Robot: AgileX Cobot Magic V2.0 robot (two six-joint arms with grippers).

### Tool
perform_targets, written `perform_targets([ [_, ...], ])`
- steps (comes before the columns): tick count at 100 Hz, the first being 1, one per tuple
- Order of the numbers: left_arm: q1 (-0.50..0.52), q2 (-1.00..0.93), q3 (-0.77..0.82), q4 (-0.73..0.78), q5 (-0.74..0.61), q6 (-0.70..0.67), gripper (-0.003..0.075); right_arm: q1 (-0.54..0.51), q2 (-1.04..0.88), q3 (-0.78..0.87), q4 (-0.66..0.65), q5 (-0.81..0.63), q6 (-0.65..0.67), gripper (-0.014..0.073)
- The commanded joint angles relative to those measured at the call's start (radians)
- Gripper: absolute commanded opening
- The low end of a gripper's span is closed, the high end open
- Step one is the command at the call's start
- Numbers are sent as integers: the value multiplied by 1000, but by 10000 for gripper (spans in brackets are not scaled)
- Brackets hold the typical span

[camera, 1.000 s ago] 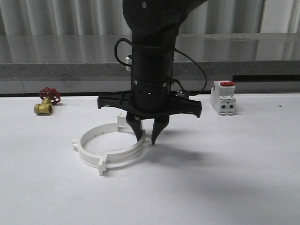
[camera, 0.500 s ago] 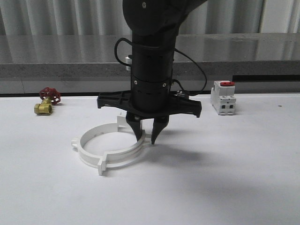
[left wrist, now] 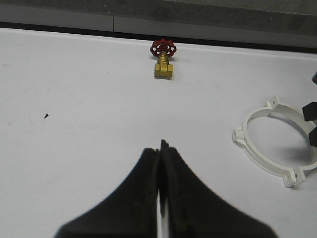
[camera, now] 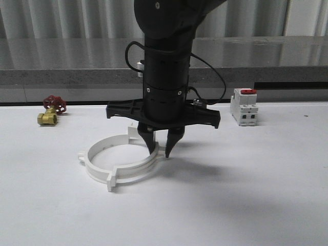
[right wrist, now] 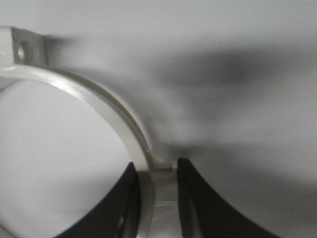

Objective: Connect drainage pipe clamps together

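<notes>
The two white drainage pipe clamps [camera: 128, 173] lie together as one wide ring on the white table, left of centre in the front view. My right gripper [camera: 159, 154] points straight down over the ring's right side. In the right wrist view its fingers [right wrist: 157, 171] straddle the ring band [right wrist: 89, 89] at a small tab, one inside and one outside, pressed against the plastic. My left gripper [left wrist: 159, 146] hangs shut and empty above bare table, with the ring [left wrist: 238, 135] off to its side.
A brass valve with a red handwheel [camera: 51, 110] [left wrist: 163, 59] lies at the back left. A white breaker with a red top [camera: 243, 106] stands at the back right. A grey stone ledge [camera: 51, 77] runs behind the table.
</notes>
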Motion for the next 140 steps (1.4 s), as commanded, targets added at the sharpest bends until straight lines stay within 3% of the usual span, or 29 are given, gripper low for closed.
perform_targets([
  [1, 2, 4, -27, -2, -75, 2, -20, 0, -56, -34, -11, -31, 1, 102],
  [12, 2, 4, -27, -2, -75, 2, -20, 0, -56, -34, -11, -40, 1, 138],
  [29, 2, 4, -27, -2, -75, 2, -20, 0, -56, -34, -11, -49, 1, 342],
  [39, 2, 4, -27, -2, -75, 2, -21, 0, -56, -34, -11, -49, 1, 410],
  [87, 2, 4, -27, -2, -75, 2, -20, -7, -102, -39, -17, -74, -25, 416],
  [121, 2, 4, -27, -2, -75, 2, -20, -88, -306, -31, -24, -19, -315, 416],
  [140, 2, 4, -27, -2, -75, 2, -21, -189, -489, 82, -24, -7, -432, 415],
])
